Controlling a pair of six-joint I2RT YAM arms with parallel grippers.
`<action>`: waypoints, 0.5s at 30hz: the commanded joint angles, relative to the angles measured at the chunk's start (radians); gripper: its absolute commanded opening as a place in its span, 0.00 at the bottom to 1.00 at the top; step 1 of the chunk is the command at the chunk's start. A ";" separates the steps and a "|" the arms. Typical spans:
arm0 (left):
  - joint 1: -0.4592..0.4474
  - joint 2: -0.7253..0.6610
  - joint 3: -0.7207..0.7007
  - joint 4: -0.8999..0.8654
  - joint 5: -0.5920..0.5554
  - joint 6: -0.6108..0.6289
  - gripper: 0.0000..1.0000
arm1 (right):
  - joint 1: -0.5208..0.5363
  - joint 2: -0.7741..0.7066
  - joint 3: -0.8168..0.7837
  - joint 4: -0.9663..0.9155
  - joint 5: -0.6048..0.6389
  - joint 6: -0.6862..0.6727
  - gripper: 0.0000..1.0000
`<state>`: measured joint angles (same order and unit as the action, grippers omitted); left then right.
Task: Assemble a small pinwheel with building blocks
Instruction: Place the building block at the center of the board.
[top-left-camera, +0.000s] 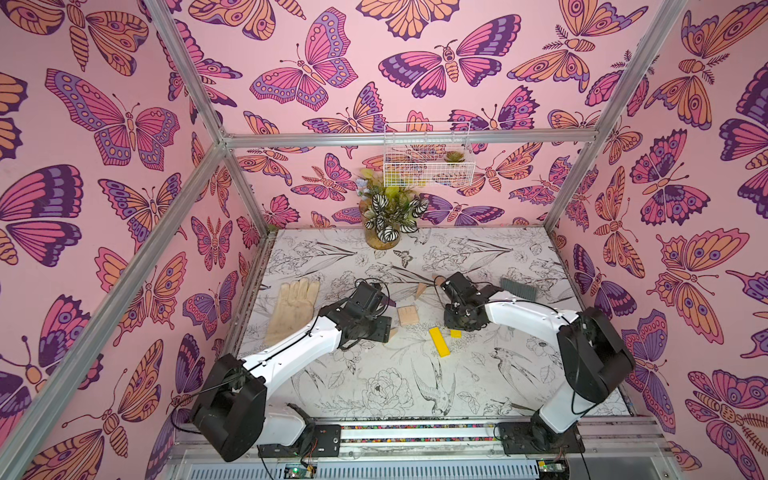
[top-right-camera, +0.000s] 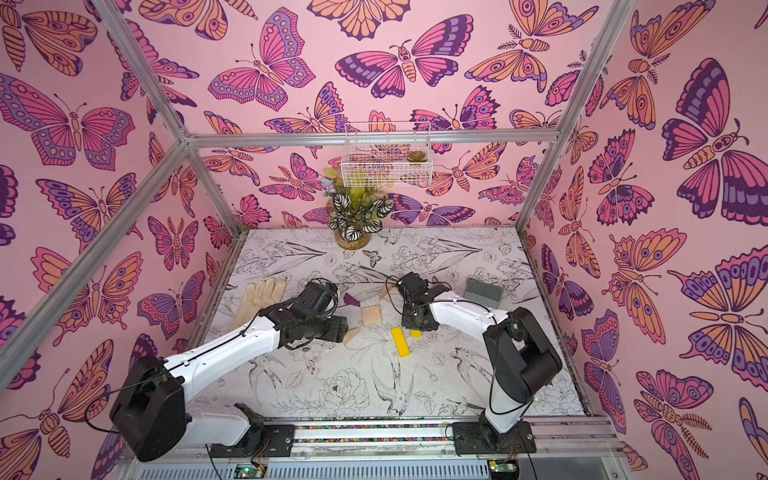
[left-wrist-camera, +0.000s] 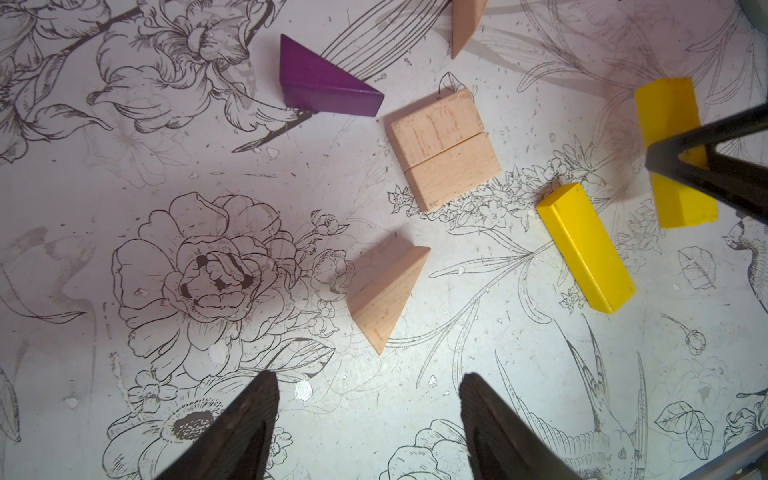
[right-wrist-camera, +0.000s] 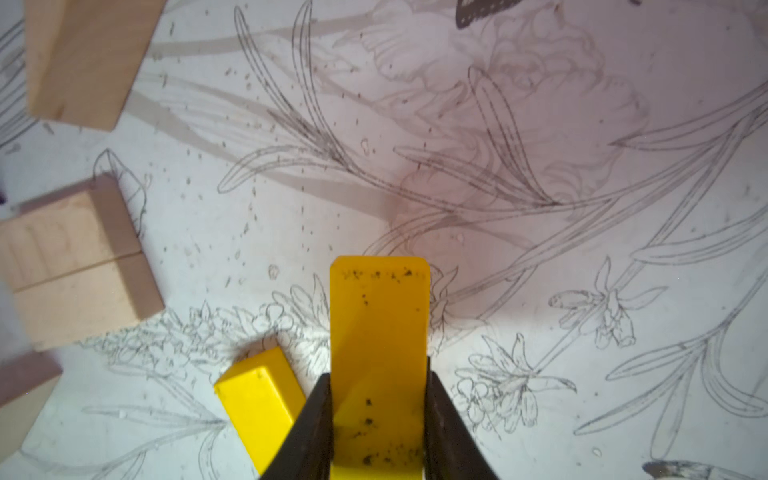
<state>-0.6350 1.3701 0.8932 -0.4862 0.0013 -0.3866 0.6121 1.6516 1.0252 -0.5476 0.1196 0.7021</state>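
The plant (top-left-camera: 388, 216) stands at the middle of the worktop's (top-left-camera: 374, 374) back edge. The glove (top-left-camera: 293, 309) lies near the left edge, the brush (top-left-camera: 518, 289) near the right. In the middle lies the square block (top-left-camera: 407, 315). The first wedge (top-right-camera: 351, 300) is behind it to the left, the second wedge (top-left-camera: 422, 291) behind it to the right, and the third wedge (top-right-camera: 352, 334) in front to the left. The long bar (top-left-camera: 439, 341) is in front to the right, with the other bar (top-left-camera: 456, 333) just right of that.

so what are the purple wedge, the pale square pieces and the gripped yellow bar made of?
Purple wedge: probably wood, matte purple stain or paint; faint streaks like grain show through.
Pale square pieces: bare wood, clear grain lines, no coating visible.
Gripped yellow bar: smooth opaque yellow, dark specks, no grain; painted wood or plastic, cannot tell.
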 joint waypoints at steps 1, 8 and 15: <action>-0.008 0.009 0.009 0.009 0.004 -0.011 0.73 | 0.018 -0.022 -0.043 -0.033 -0.033 -0.027 0.29; -0.011 -0.002 -0.005 0.011 0.000 -0.014 0.73 | 0.031 0.007 -0.075 -0.031 -0.077 -0.050 0.30; -0.011 -0.011 -0.014 0.012 -0.011 -0.011 0.74 | 0.062 0.001 -0.119 -0.045 -0.094 -0.040 0.34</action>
<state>-0.6418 1.3712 0.8928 -0.4740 0.0017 -0.3870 0.6632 1.6512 0.9371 -0.5632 0.0452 0.6617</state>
